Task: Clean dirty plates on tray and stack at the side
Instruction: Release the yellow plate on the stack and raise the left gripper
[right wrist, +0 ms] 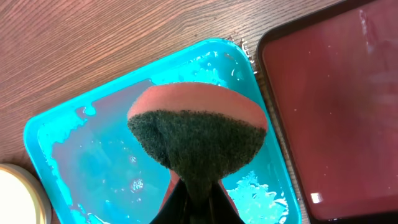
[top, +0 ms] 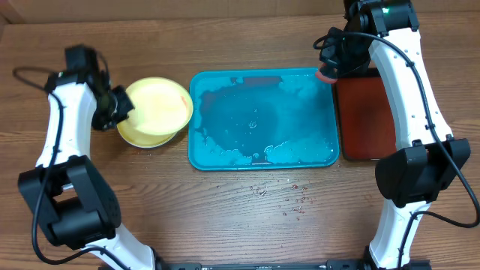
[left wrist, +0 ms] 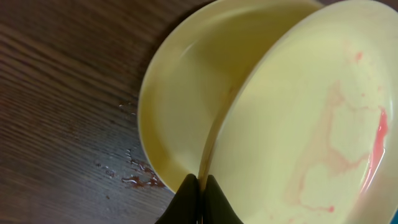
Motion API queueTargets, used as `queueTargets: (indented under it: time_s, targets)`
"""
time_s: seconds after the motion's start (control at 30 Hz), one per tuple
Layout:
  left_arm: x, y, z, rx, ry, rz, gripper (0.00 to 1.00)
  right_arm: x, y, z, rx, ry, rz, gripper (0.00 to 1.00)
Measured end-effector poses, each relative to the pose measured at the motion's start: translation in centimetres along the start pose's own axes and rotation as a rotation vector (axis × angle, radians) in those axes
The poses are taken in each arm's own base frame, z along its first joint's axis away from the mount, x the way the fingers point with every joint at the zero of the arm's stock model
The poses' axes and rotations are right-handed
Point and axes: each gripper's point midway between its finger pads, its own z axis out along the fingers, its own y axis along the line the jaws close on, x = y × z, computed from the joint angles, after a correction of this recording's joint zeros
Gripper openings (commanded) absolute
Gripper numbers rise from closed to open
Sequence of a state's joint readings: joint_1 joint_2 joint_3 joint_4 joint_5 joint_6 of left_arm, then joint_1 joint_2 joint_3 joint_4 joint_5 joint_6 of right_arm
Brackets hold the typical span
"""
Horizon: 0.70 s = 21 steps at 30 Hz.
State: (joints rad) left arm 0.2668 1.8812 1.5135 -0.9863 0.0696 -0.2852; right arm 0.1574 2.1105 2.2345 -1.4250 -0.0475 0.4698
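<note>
Pinching the near rim of the upper yellow plate (left wrist: 311, 124), the left jaws were pressed together on that thin edge. They held the plate tilted over a second yellow plate (left wrist: 180, 87), which lay flat on the counter (left wrist: 56, 93). We could not tell whether the two plates touched. Pink-red smears (left wrist: 376, 143) ran across the tilted plate's face, heaviest toward its right side in the left wrist view. A few reddish droplets (left wrist: 140, 177) sat on the wood just beside the lower plate. From overhead, we saw both plates outside the turquoise tray (top: 225, 84), just beside its left edge.

The right jaws were clamped shut on a sponge (right wrist: 196, 130), its dark green scouring face turned toward the wrist camera and its salmon-pink body behind. We saw the sponge held above the far right corner of the turquoise tray, close to the dark red tray (top: 364, 112) that lay alongside the turquoise one on its right. Water covered the turquoise tray's floor, and white foam (top: 296, 154) gathered mostly along its near and right sides. More small droplets speckled the counter in front of the tray.
</note>
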Motion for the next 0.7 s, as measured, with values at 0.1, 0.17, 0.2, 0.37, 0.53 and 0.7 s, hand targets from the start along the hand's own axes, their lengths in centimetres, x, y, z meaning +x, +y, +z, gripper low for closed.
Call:
queueTargets:
  time_s: [0.1, 0.17, 0.2, 0.37, 0.53, 0.7]
  targets:
    - [1.1, 2.6, 2.5, 0.006, 0.024, -0.062, 0.04, 0.0, 0.0, 0.0, 0.0, 0.001, 0.0, 0.05]
    - [1.6, 3.8, 3.5, 0.005, 0.032, -0.091, 0.04, 0.1, 0.0, 0.0, 0.002, 0.003, 0.0, 0.05]
    - [1.7, 4.2, 3.8, 0.004, 0.032, -0.102, 0.04, 0.1, 0.0, 0.0, 0.002, 0.004, 0.0, 0.05]
    - [0.9, 5.1, 4.4, 0.016, -0.012, -0.125, 0.24, 0.1, -0.1, 0.0, 0.003, 0.005, 0.0, 0.05]
    - [0.0, 4.7, 4.4, 0.033, -0.046, -0.126, 0.68, 0.1, -0.1, 0.0, 0.003, 0.006, 0.0, 0.05]
    - [0.0, 4.3, 4.4, 0.039, -0.05, -0.111, 0.75, 0.2, -0.1, 0.0, 0.003, 0.006, 0.0, 0.04]
